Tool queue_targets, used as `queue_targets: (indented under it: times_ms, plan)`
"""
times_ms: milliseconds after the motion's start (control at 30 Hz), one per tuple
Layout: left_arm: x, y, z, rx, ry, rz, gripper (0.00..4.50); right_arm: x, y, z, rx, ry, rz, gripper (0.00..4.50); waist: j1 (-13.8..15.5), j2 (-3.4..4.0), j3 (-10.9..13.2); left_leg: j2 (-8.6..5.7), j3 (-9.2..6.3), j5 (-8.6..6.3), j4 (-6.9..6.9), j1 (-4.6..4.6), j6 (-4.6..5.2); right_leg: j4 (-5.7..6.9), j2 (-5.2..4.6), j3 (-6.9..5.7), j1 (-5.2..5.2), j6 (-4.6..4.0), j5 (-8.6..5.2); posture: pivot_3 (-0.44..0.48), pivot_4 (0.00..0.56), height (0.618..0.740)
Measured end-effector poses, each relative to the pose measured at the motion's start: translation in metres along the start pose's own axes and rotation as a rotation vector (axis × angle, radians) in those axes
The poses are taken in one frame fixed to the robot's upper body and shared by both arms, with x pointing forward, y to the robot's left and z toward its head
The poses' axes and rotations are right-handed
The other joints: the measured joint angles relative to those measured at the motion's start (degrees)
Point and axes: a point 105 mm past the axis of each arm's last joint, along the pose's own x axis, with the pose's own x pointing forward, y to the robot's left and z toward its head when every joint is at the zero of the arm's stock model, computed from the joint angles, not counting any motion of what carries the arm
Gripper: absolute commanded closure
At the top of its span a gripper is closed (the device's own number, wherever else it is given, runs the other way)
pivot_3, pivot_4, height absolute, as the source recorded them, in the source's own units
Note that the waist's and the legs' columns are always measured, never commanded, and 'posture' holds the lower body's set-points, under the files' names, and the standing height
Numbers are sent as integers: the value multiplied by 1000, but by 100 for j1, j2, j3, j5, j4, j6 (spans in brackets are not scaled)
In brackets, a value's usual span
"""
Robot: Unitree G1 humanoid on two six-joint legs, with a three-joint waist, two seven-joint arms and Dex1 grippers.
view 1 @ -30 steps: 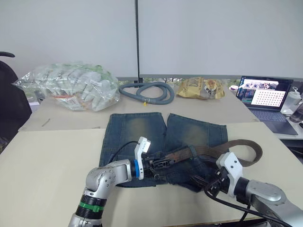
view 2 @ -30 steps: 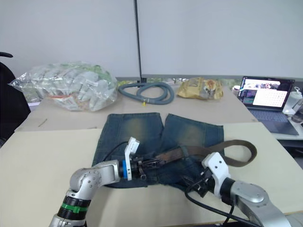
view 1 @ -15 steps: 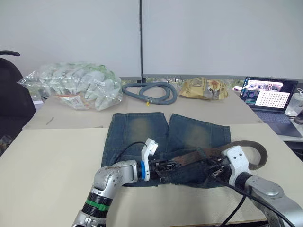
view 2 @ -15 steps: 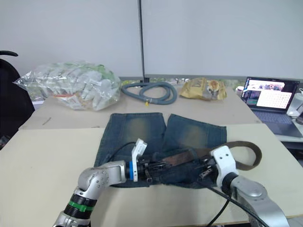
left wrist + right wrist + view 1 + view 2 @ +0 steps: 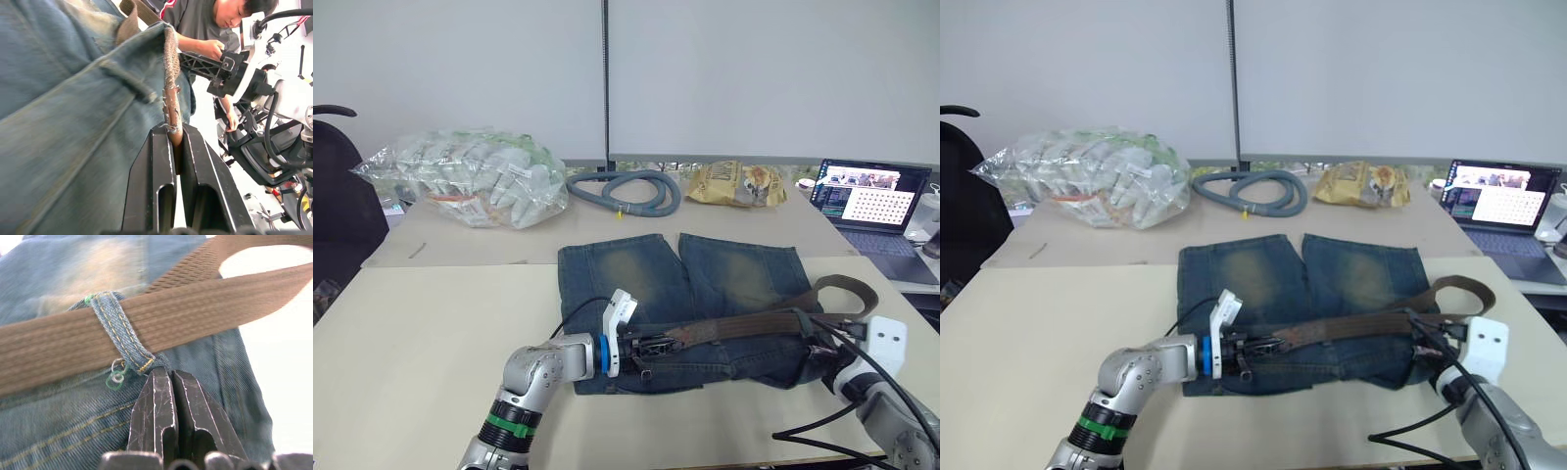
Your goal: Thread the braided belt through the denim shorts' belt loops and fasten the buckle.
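Lying flat on the tabletop [image 5: 431,323], the denim shorts [image 5: 685,294] are spreading with the waistband nearest the robot and the two legs pointing away toward the grey hose [image 5: 625,188]. The braided belt [image 5: 744,323] is running along that waistband, so its long axis is stretching from the robot's left to its right, tilting slightly away on the right side, where the free length is curling back in a loop [image 5: 847,292] past the edge of the denim. The left hand [image 5: 651,345] is pinching one end of the belt between nearly closed fingers, as the left wrist view is showing with the strap [image 5: 171,98] rising edge-on from the narrow gap beside a belt loop [image 5: 129,81]. The right hand [image 5: 815,345] is sitting at the shorts' right side; in the right wrist view its fingers [image 5: 156,416] are looking pressed together just under another belt loop [image 5: 120,335] that the belt [image 5: 195,313] is already passing through, though whether they are nipping the denim there cannot be told. Judging from this, the threading is looking well advanced, with at least one loop visibly taken, while how many remain is staying unclear. The buckle is not being made out clearly, and the fastening is appearing not yet done.
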Motion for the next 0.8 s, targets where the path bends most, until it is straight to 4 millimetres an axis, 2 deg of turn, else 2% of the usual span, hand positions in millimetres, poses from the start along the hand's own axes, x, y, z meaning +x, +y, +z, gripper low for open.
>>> queue_targets:
  times_ms: [33,133,233,467,667,800]
  plan:
    - [1,-1,0,-1,-2,-2,4500,0,0,1,-1,-4,0,4454,-5,1,0,1,0,0,0,0,1,0,3,0,0,0,0,0,150,740]
    - [2,-2,1,-7,-9,-7,4500,-2,2,10,-25,-18,46,3483,-4,11,-1,-4,2,3,0,0,6,0,18,-2,1,1,0,0,150,740]
    - [3,-5,5,-48,-40,-35,4500,-12,9,23,-27,-34,192,2462,-14,11,-1,1,3,3,0,1,11,-3,24,-3,8,2,0,0,150,740]
    - [2,-18,12,-142,-81,-131,4500,-52,60,20,105,28,672,48,-26,11,0,9,2,3,2,2,11,-2,19,1,9,2,0,0,150,740]
    - [3,-26,17,-183,-108,-191,4500,-62,113,4,363,72,864,19,-93,10,0,9,2,3,1,1,11,-1,10,7,6,1,0,0,150,740]
    - [2,-28,19,-199,-113,-206,4500,-57,128,6,562,44,890,19,-109,10,0,5,2,3,2,1,11,-1,8,6,6,3,1,0,150,740]
